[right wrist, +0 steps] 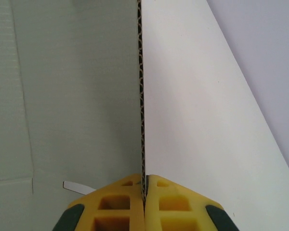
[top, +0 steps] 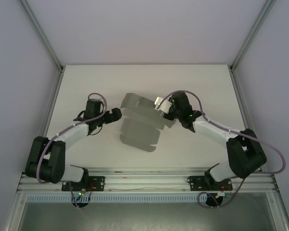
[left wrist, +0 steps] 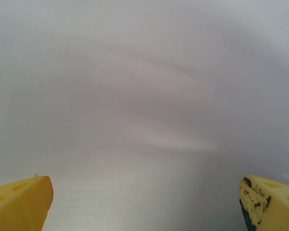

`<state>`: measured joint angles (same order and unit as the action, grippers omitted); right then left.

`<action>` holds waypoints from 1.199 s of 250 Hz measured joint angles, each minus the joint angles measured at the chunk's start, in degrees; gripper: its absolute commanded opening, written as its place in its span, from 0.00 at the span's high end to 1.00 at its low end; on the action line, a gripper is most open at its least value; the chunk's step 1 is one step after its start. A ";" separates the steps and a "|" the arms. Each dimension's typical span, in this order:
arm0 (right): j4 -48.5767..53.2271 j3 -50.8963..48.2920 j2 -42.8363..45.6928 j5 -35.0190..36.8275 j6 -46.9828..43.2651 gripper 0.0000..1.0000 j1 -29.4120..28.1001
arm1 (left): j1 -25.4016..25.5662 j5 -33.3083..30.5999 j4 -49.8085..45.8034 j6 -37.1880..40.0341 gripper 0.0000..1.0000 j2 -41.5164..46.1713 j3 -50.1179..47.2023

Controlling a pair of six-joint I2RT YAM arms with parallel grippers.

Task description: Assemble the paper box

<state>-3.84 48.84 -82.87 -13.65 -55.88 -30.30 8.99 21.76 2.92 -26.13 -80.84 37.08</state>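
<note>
Grey paper box [top: 137, 130] clamped edge-on in right claw [right wrist: 144, 179]; left claw [left wrist: 144, 192] spread wide. Might twist or crease, single-held.

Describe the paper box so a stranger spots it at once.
Find the middle of the white table. The paper box is the grey creased card cut-out with flaps, between the left gripper and the right gripper. It alone is thin and pale, one edge pinched by the right one.

There are no words, numbers, labels or signs that can be read on anything here.
</note>
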 measured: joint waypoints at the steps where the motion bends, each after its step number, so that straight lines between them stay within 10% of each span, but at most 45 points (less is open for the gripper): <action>1: 0.00 0.00 0.00 -0.02 0.00 1.00 0.00 | 0.00 0.09 0.15 0.02 0.05 -0.07 -0.02; 138: -0.15 0.02 -0.33 -4.35 4.68 1.00 0.52 | 0.74 20.31 25.49 -3.76 0.27 -7.61 -5.44; 265: -2.05 0.02 -0.33 -8.55 8.76 1.00 1.49 | 1.51 25.53 40.22 -11.56 0.94 -11.98 -6.19; 300: -2.01 0.02 -0.33 -8.94 8.90 1.00 1.55 | 1.53 25.05 40.11 -10.86 1.00 -11.76 -6.38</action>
<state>-5.85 48.86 -83.20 -22.59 -46.98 -28.75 10.52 46.81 43.03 -36.99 -92.60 30.70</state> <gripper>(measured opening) 0.049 0.070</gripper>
